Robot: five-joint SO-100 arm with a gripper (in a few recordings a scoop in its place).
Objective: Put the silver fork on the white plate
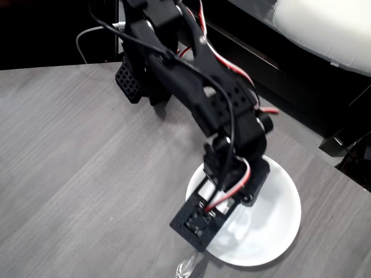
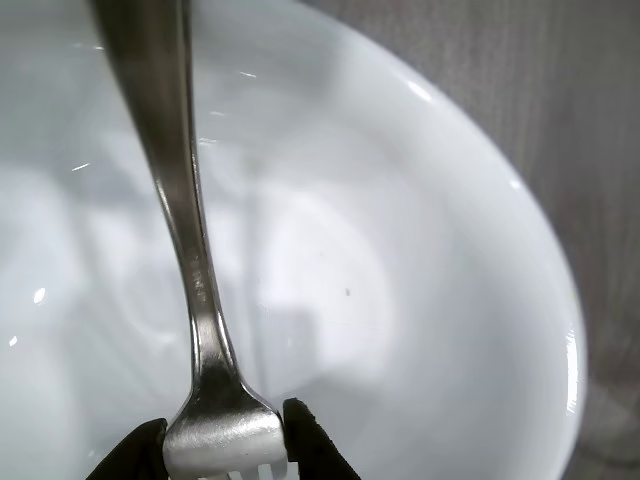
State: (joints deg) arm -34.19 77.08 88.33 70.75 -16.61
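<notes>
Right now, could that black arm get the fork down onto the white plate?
Probably yes. The jaws are shut on the silver fork near its tines, directly over the white plate. In the wrist view nothing lies on the plate beneath it, so the way looks free.

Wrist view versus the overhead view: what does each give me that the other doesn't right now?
Wrist view alone: the end effector pinching the silver fork at its neck, handle stretching out over the white plate. Overhead view alone: the black arm reaching across the grey table, covering part of the plate, with a shiny fork end poking past the plate's rim. Both: fork and plate.
</notes>
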